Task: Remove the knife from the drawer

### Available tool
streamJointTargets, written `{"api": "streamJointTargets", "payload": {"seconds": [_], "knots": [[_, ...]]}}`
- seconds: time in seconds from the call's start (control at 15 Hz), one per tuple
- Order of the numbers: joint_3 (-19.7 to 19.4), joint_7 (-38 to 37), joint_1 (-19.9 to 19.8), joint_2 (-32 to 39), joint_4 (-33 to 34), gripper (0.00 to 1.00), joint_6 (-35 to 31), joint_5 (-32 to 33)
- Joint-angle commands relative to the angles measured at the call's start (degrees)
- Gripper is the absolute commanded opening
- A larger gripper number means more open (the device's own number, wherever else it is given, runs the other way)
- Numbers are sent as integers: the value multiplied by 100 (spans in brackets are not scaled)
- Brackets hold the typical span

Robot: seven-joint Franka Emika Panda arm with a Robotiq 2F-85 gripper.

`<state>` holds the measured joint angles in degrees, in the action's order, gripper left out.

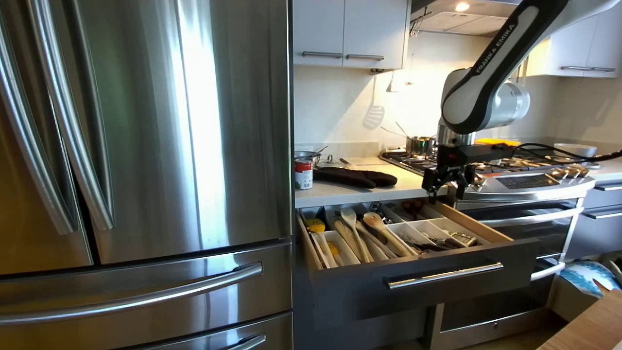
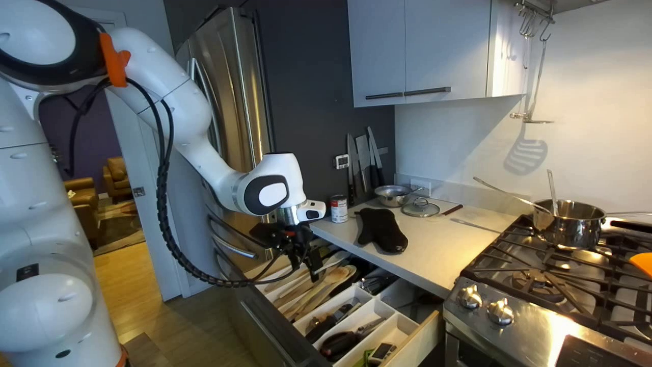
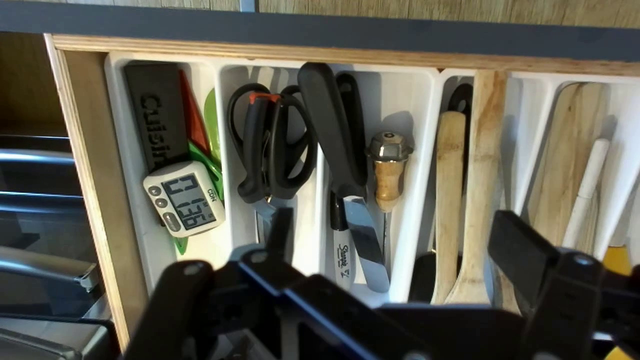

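The drawer is pulled open, with a dark front [image 1: 350,287], a long bar handle and pale wooden sides [image 2: 415,344]. White trays divide its inside. In the wrist view the knife [image 3: 322,125] has a black handle and a short, round-ended steel blade. It lies in a tray compartment, partly over another black handle and a marker. It also shows in an exterior view [image 2: 323,329]. My gripper [image 3: 395,225] is open and empty, above the drawer in both exterior views [image 1: 446,192] [image 2: 305,266]. In the wrist view the blade appears between its fingers, nearer the left one.
Scissors [image 3: 272,145], a wood-handled pick [image 3: 389,175], a timer [image 3: 185,197] and wooden spoons [image 3: 475,200] lie around the knife. The counter edge [image 1: 350,197] overhangs the drawer's back, with an oven mitt [image 2: 379,229] and can [image 2: 338,209] on it. A fridge [image 1: 146,146] stands beside the drawer.
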<state>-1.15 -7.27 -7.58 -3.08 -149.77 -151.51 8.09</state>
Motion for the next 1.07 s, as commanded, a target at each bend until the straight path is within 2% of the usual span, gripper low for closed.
{"api": "streamJointTargets", "payload": {"seconds": [0.0, 0.27, 0.6, 0.8, 1.0], "knots": [[-113, 7, 92, 173, 67, 100, -170, 11], [-211, 98, 53, 704, 212, 100, -435, 272], [-246, 1104, 31, 1416, 484, 100, -398, -237], [-283, 1418, -35, 1910, 705, 100, -549, -222], [-180, 1833, -186, 2412, 961, 100, -676, -467]]}}
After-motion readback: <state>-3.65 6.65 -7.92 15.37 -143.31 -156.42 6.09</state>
